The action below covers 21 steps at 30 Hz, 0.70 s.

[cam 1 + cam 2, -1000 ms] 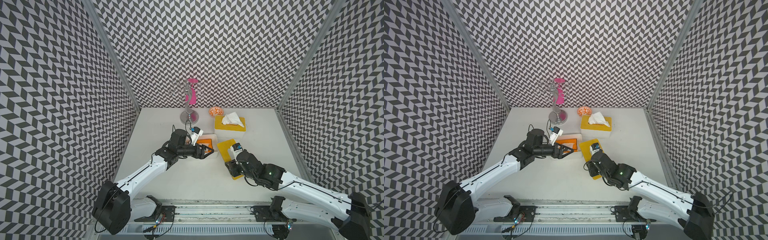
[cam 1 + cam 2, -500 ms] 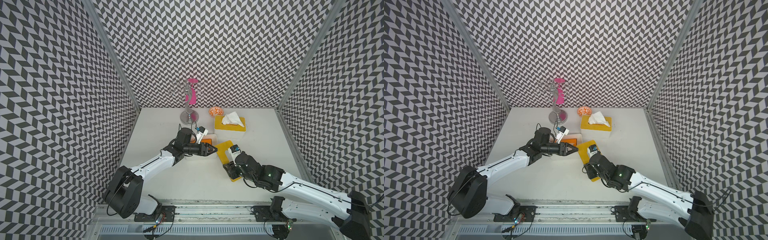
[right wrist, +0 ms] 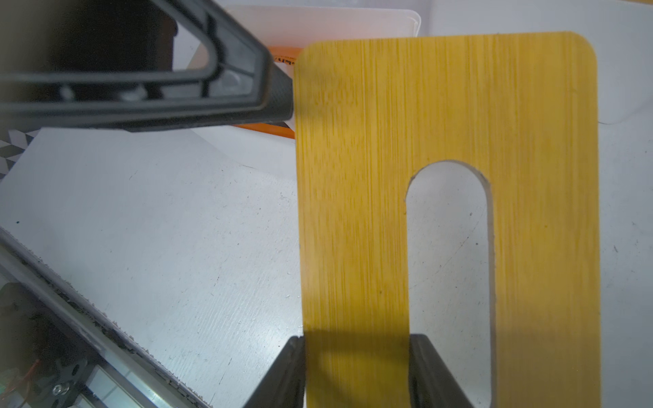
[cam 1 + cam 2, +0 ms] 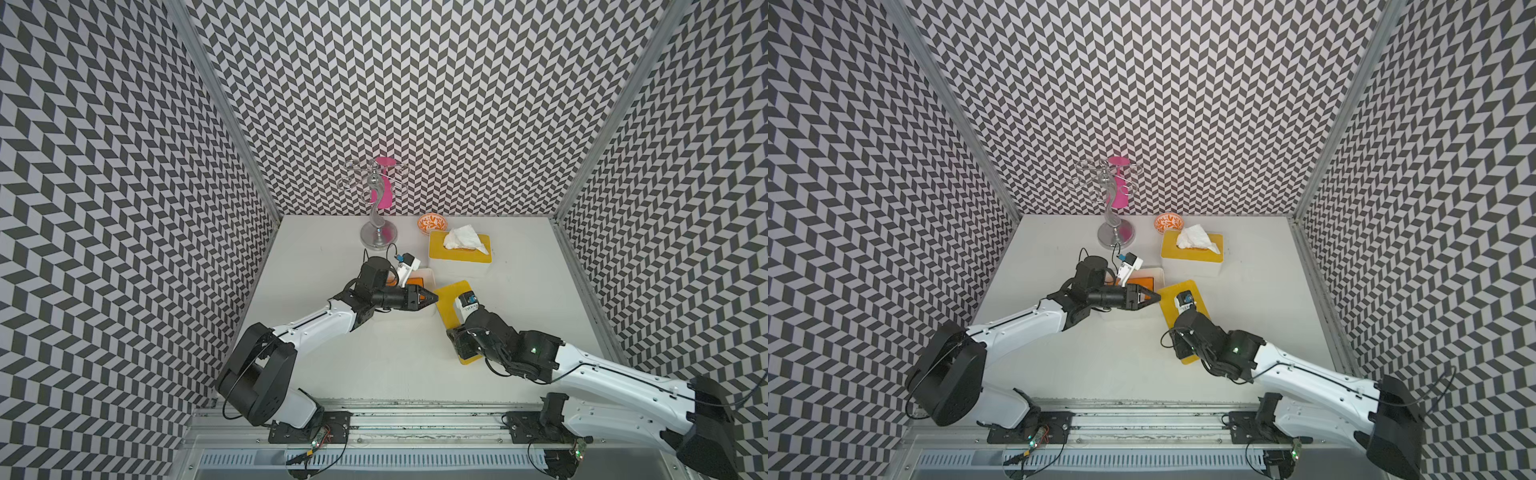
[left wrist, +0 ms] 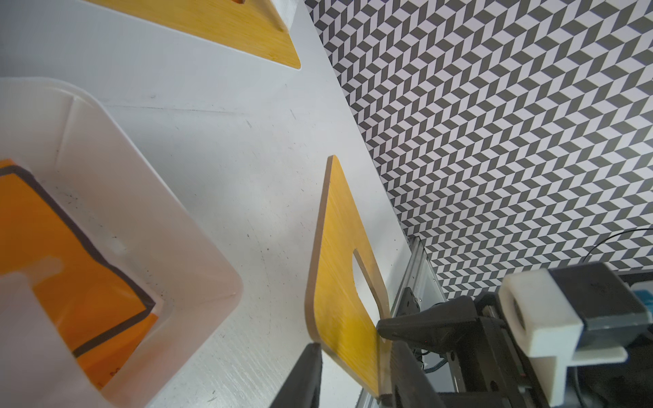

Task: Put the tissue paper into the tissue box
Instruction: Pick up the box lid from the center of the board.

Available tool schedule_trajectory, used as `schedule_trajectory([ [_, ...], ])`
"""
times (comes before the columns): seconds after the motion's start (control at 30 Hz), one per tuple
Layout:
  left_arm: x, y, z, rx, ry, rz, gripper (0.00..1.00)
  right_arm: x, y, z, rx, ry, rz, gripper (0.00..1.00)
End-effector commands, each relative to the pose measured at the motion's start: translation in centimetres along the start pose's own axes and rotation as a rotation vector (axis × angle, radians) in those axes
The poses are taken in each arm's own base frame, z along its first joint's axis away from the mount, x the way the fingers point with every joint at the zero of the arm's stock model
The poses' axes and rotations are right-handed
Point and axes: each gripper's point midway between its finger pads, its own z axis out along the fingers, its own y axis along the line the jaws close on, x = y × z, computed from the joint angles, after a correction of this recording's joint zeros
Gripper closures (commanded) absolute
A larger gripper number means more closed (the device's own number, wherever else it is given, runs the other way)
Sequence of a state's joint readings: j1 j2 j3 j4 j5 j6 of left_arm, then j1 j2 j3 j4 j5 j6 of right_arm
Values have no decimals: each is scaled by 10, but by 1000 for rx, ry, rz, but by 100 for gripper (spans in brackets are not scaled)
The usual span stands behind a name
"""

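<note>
The tissue box [image 4: 429, 273] is an open, translucent white tub, and the orange pack of tissue paper [image 5: 53, 247] lies inside it. In both top views a yellow slotted lid [image 4: 451, 299] [image 4: 1173, 297] hangs tilted just right of the box. My right gripper [image 3: 358, 371] is shut on the lid's near end, on the strip between its edge and its slot. My left gripper [image 5: 357, 374] is at the lid's far corner [image 5: 318, 339]. Its jaws stand apart with that corner between them. One finger [image 3: 275, 95] meets the lid's edge.
A second white box with a yellow lid [image 4: 478, 253] and a white tissue [image 4: 461, 239] sticking out stands at the back. An orange patterned bowl [image 4: 432, 223] and a silver stand [image 4: 377, 235] with a pink piece are behind it. Patterned walls close in both sides.
My left arm has swung right from above the open box to the lid's corner, and its jaws have narrowed. My right arm has kept its hold and shifted the lid slightly.
</note>
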<state>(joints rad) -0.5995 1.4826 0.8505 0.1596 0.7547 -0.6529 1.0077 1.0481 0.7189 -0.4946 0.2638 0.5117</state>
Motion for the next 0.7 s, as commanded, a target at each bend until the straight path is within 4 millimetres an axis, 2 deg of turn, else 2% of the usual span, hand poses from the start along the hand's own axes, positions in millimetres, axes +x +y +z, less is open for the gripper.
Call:
schedule_trajectory([
  [0.0,4,-6,7,31,8,20,60,-25,22,-6,-75,-85,4,85],
  [0.3,-1,2,0,-37,-14,48,42,-28,21,-12,-74,-105,8,85],
  [0.67,-5,8,-4,-53,-26,41,38,-28,22,-12,-80,-107,6,85],
])
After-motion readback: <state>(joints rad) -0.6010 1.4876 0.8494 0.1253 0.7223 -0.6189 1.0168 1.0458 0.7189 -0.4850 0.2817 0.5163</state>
